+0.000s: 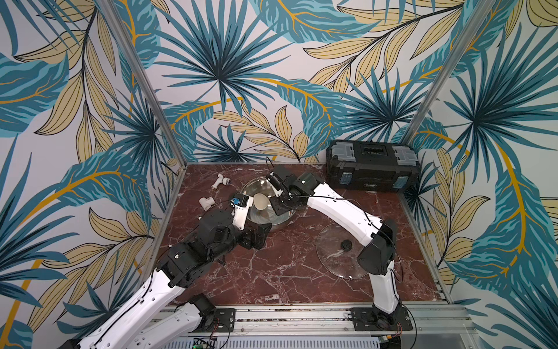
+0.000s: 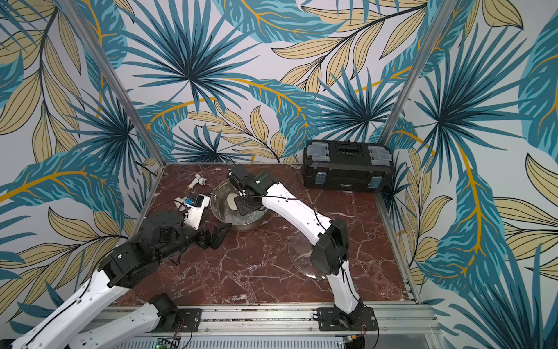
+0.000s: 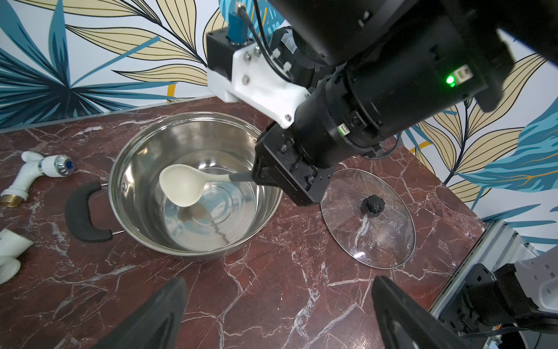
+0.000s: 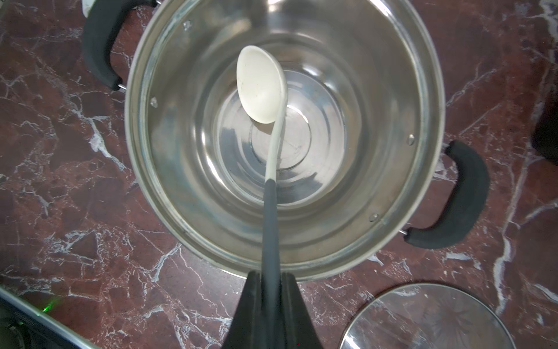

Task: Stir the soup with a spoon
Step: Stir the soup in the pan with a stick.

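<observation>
While the right claw [image 4: 270, 275] was closed on the slim grey handle of the long, cream-bowled ladle spoon [image 4: 269, 193], stirring was judged to be the step in hand. The spoon's bowl hung inside the round stainless-steel pot [image 4: 181, 181], which sat toward the far edge of the red marble counter [image 4: 60, 151], left of centre. Contact with the pot's base could not be confirmed, and no liquid could be made out.

Recommended practice: keep the bowl low, sweep slow circles short of the wall, and hold the handle off the rim. The pot was unsecured and would likely slide if pushed. The 2 jaws clamped the handle well up from the bowl, so the tip could swing wide.

The left claw [image 3: 279, 282] was spread fully, empty, hovering near the pot's near side. The round glass lid [image 3: 386, 235] lay flat, apart from the pot.
</observation>
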Robot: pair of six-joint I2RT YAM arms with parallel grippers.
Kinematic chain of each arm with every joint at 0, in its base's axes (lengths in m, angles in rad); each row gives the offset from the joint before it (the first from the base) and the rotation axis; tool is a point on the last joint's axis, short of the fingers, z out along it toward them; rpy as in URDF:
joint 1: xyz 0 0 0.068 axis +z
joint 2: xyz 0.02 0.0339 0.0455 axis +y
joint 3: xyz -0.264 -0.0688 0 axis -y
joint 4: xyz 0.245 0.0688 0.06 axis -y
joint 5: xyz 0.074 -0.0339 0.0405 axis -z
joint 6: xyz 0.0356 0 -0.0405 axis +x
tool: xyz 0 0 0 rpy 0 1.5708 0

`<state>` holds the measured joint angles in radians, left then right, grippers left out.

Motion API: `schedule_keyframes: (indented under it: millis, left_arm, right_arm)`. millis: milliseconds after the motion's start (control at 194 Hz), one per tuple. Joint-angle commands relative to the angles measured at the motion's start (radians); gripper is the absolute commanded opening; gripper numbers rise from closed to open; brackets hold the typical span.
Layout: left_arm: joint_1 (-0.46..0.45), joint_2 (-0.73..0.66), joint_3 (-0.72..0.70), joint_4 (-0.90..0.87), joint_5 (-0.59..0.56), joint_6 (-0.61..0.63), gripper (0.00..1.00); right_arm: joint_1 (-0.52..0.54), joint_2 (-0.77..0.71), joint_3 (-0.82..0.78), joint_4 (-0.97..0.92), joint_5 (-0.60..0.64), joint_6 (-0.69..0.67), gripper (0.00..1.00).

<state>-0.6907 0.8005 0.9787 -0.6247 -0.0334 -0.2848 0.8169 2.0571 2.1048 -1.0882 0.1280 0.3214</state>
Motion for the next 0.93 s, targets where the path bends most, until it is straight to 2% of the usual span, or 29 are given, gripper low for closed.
schedule_keyframes:
  millis: [0,170,397,697,924]
  left_arm:
    - [0.005,-0.008,-0.024,0.010,-0.002,0.013,1.00]
    - [0.005,-0.010,-0.020,0.022,0.010,0.027,1.00]
    - [0.005,-0.027,-0.030,0.059,0.004,0.056,1.00]
    - [0.005,-0.038,-0.031,0.092,-0.005,0.114,1.00]
    - [0.005,-0.011,0.005,0.069,-0.020,0.157,1.00]
  right_arm:
    - [-0.001,-0.072,-0.077,0.019,-0.067,-0.004,0.00]
    - [-0.001,-0.149,-0.187,0.017,-0.058,-0.009,0.00]
    - [-0.001,-0.198,-0.253,-0.022,0.109,-0.011,0.00]
    - [-0.006,-0.152,-0.186,-0.005,0.238,0.001,0.00]
    - [-0.006,-0.079,-0.087,0.036,0.227,-0.012,0.00]
